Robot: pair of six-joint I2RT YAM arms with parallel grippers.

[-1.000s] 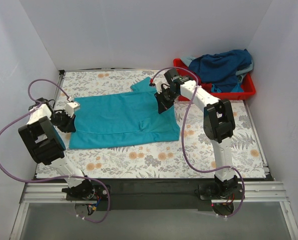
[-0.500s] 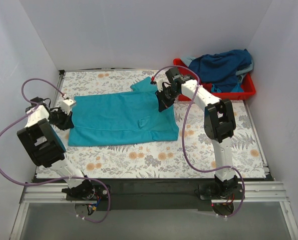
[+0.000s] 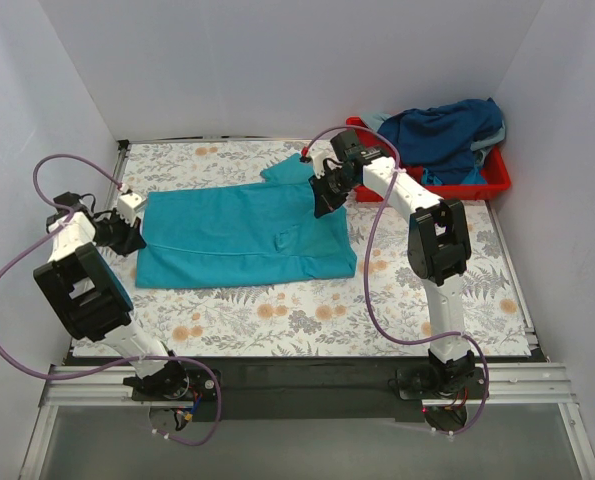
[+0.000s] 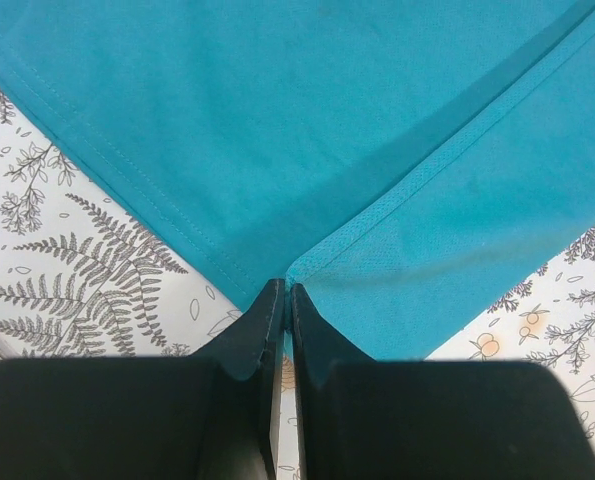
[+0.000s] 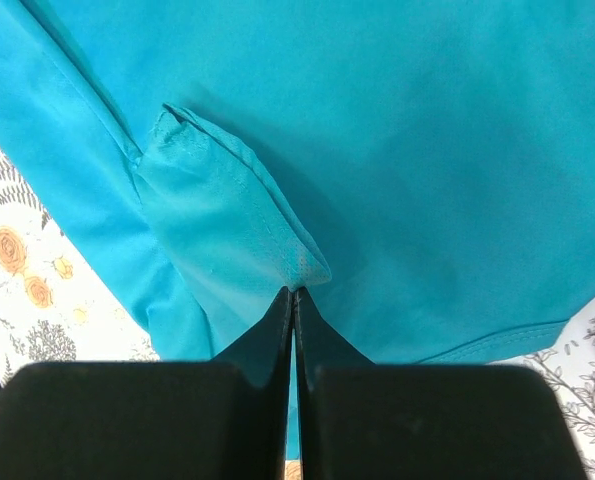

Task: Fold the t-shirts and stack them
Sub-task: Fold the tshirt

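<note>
A teal-turquoise t-shirt [image 3: 242, 232] lies spread across the middle of the flowered table. My left gripper [image 3: 134, 232] is shut on its left edge; the left wrist view shows the jaws pinching a corner of the teal cloth [image 4: 307, 130] at the tips [image 4: 284, 290]. My right gripper [image 3: 322, 203] is shut on the shirt's upper right part; the right wrist view shows the jaws [image 5: 293, 292] closed on a raised fold of the cloth [image 5: 227, 220]. More t-shirts, navy blue and teal [image 3: 445, 130], are heaped in the tray.
A red plastic tray [image 3: 495, 180] stands at the back right corner, filled with the heaped shirts. White walls close in the table on the left, back and right. The flowered table cover [image 3: 307, 315] shows in front of the shirt.
My left gripper has moved slightly back. My right gripper has shifted a little back. The shirt lies stretched flatter.
</note>
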